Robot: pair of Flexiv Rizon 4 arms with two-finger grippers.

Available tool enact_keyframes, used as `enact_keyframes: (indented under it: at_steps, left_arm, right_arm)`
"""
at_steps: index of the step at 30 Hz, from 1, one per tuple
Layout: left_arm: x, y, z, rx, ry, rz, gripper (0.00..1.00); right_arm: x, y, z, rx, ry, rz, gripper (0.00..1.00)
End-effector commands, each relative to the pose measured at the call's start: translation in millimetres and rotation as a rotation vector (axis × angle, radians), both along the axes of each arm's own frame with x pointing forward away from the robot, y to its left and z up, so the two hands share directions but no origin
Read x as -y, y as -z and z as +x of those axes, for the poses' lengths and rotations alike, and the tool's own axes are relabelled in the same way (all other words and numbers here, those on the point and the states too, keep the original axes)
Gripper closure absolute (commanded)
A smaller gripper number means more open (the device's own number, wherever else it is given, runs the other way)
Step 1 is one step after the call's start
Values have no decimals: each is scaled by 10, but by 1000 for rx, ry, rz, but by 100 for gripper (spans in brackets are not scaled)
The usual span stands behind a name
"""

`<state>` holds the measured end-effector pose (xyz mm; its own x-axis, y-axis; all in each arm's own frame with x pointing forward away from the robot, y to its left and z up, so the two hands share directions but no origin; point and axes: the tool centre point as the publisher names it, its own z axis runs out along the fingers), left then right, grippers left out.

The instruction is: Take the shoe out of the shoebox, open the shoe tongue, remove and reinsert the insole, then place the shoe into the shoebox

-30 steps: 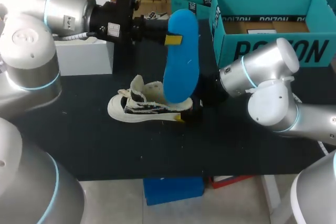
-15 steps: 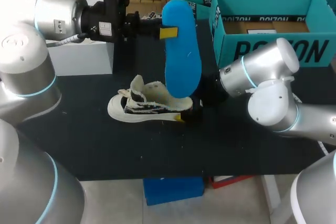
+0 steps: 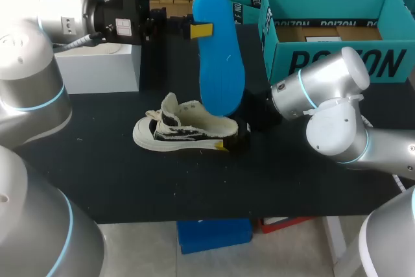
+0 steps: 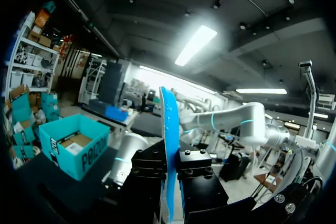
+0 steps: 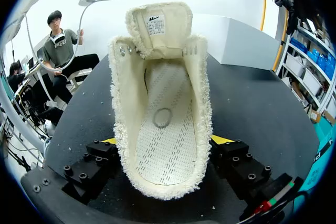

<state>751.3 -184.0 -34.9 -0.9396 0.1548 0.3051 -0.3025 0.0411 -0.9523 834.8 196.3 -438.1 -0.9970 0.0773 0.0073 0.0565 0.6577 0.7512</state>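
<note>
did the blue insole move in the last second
Yes. The blue insole, held by the left gripper, has shifted leftward in the head view, away from the teal shoebox, and higher above the shoe.

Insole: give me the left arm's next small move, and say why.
Probably lower the insole, bottom end first, toward the opening of the shoe. The left gripper holds it upright over the shoe, the footbed shows bare with the tongue folded back, and the right gripper clamps the heel, so reinsertion seems due.
</note>
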Motion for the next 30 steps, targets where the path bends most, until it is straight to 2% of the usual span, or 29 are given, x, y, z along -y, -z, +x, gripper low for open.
enact_keyframes:
  at_steps: [1, 10, 11, 12, 21, 30]
  left_arm:
    - [10, -14, 29, 1, 5, 4, 100]
    - [10, -14, 29, 1, 5, 4, 100]
    - [10, -14, 29, 1, 5, 4, 100]
    - [10, -14, 29, 1, 5, 4, 100]
    - [10, -14, 29, 1, 5, 4, 100]
    - [10, -14, 29, 1, 5, 4, 100]
  right_arm:
    - [-1, 4, 5, -1, 1, 0, 100]
    - [31, -10, 9, -1, 2, -9, 100]
    - [59, -19, 11, -3, 0, -27, 59]
    - [90, -30, 14, -5, -3, -50, 0]
    - [422, -190, 9, -9, -10, -247, 0]
    - [564, -377, 27, -26, -32, -508, 0]
